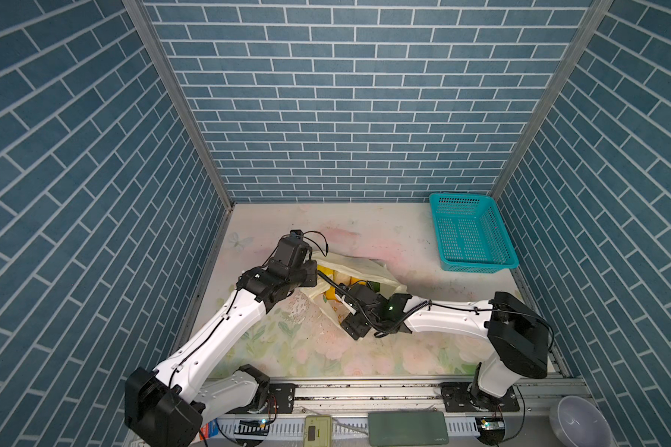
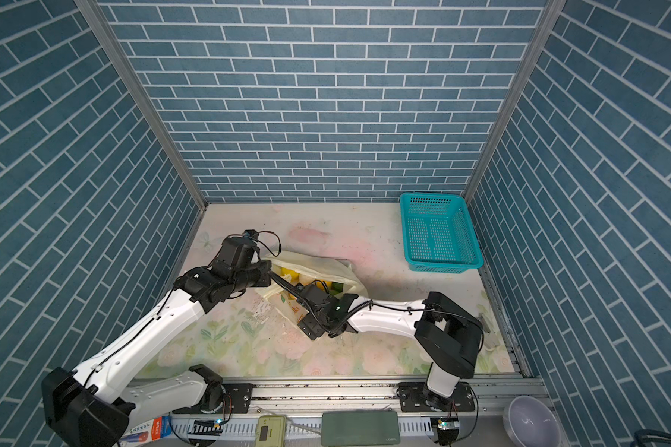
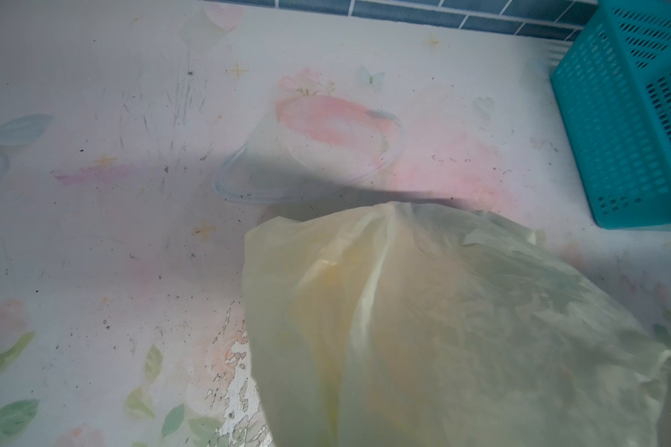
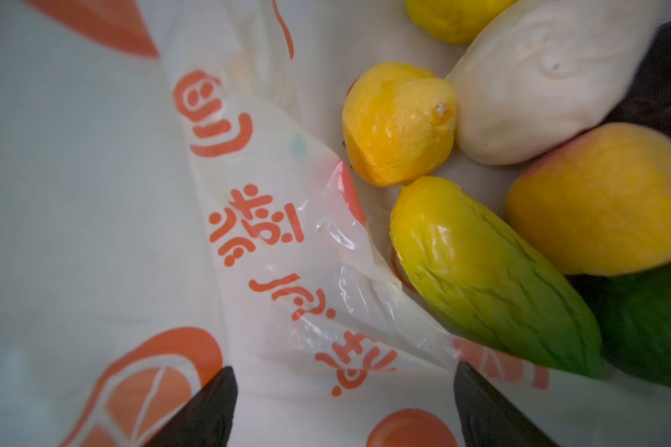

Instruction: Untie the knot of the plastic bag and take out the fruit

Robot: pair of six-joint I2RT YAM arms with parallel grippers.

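Observation:
The pale yellow plastic bag (image 1: 359, 265) (image 2: 318, 263) lies in the middle of the table with its mouth open; the knot is not in view. My left gripper (image 1: 315, 271) is at the bag's left edge. In the left wrist view its jaws are hidden behind the lifted plastic bag (image 3: 442, 329), on which it is shut. My right gripper (image 4: 345, 387) (image 1: 339, 293) stands open inside the mouth, over the printed plastic. Beside it lies the fruit: a lemon (image 4: 398, 124), a cream-white one (image 4: 535, 85), a long yellow-green one (image 4: 492, 278), a yellow-orange one (image 4: 605, 201) and a green one (image 4: 651, 329).
A teal perforated basket (image 1: 461, 196) (image 2: 430, 194) (image 3: 616, 135) stands at the back right by the wall. Blue brick walls close in three sides. A grey bowl (image 1: 576, 422) and a green device (image 1: 407, 427) sit in front of the rail.

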